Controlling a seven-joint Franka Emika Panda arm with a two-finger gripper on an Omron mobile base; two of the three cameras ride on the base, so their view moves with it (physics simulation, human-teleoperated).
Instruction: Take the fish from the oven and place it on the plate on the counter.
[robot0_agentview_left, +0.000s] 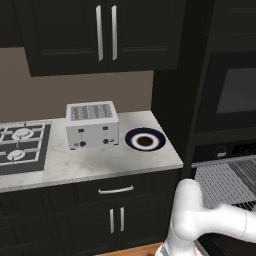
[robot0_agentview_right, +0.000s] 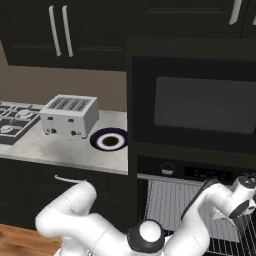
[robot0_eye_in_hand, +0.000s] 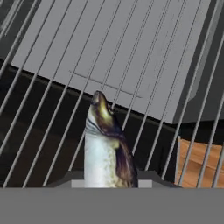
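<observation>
Fish (robot0_eye_in_hand: 106, 144) is held in my gripper in the hand view, its silver belly and dark back stretched over the wire rack (robot0_eye_in_hand: 144, 65) of the oven (robot0_agentview_right: 200, 200), head pointing away from me. Its tail end is cut off at the bottom of that view, where my finger tips touch it on both sides, so my gripper is clamped on the fish.

From the base cameras the fish is not to be made out; my arm reaches into the open oven below the red-digit control strip (robot0_agentview_right: 207, 173), and my wrist hides whatever sits at its end. The right base view shows the rack running under my forearm; the left base view catches only the oven's left part, cut by the frame.

Well off to the left of my gripper, on the bench (robot0_agentview_left: 100, 162), the plate (robot0_agentview_left: 145, 139) sits with its dark centre bare, just beside a silver toaster (robot0_agentview_left: 92, 124). Beyond the toaster lies a gas hob (robot0_agentview_left: 22, 145).
</observation>
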